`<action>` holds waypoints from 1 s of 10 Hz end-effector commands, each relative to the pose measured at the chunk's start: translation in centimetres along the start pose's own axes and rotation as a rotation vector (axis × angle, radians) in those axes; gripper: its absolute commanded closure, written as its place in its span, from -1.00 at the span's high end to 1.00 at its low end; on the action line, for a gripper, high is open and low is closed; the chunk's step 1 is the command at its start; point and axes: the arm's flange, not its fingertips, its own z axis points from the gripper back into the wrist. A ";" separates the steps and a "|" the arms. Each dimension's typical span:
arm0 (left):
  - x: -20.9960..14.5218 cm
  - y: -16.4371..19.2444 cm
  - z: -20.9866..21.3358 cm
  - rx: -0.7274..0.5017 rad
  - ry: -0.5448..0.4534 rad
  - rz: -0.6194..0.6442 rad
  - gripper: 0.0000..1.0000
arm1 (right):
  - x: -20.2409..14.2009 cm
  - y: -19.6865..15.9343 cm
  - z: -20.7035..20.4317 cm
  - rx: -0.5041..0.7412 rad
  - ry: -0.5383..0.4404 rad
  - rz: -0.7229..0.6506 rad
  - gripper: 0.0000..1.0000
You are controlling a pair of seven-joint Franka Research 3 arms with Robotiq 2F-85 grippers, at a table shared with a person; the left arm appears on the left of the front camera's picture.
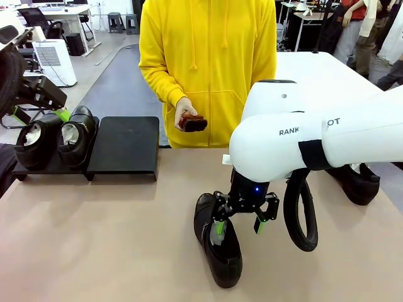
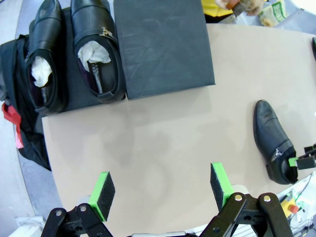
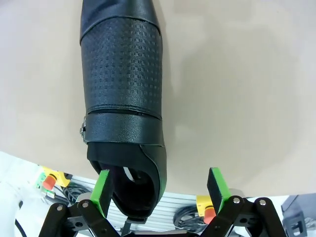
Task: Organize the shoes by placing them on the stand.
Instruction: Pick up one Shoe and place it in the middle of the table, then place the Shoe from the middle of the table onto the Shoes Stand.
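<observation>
two shoes [image 1: 38,141] sit side by side on the left platform of the stand [image 1: 126,148], whose right platform is bare. a third shoe [image 1: 225,261] lies on the counter [image 1: 94,239] near the robot's edge, well apart from the stand. the right claw [image 1: 239,228] hangs over its heel end, released, with one pad by the collar and nothing pinched. the left claw [image 2: 163,190] hovers released above bare counter. the step in hand looks like fetching this third shoe. next, the right claw likely needs to drop, clench across the heel, then carry it to the bare platform. a fourth shoe [image 1: 360,182] waits at the far right.
</observation>
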 end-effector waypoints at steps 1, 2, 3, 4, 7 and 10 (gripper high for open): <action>-0.2 0.3 0.1 -0.021 -0.003 -0.012 1.00 | 0.0 0.3 0.0 0.016 -0.008 -0.002 1.00; -0.2 0.3 0.1 -0.021 -0.003 -0.012 1.00 | 0.0 0.3 0.0 0.016 -0.008 -0.002 1.00; -0.2 0.3 0.1 -0.021 -0.003 -0.012 1.00 | 0.0 0.3 0.0 0.016 -0.008 -0.002 1.00; -0.2 0.3 0.1 -0.021 -0.003 -0.012 1.00 | 0.0 0.3 0.0 0.016 -0.008 -0.002 1.00; -0.2 0.3 0.1 -0.021 -0.003 -0.012 1.00 | -1.5 -0.9 2.6 -0.078 -0.079 -0.061 1.00; -5.3 -8.8 0.7 -0.204 0.044 -0.031 1.00 | -4.0 -11.2 8.5 -0.009 -0.192 -0.365 1.00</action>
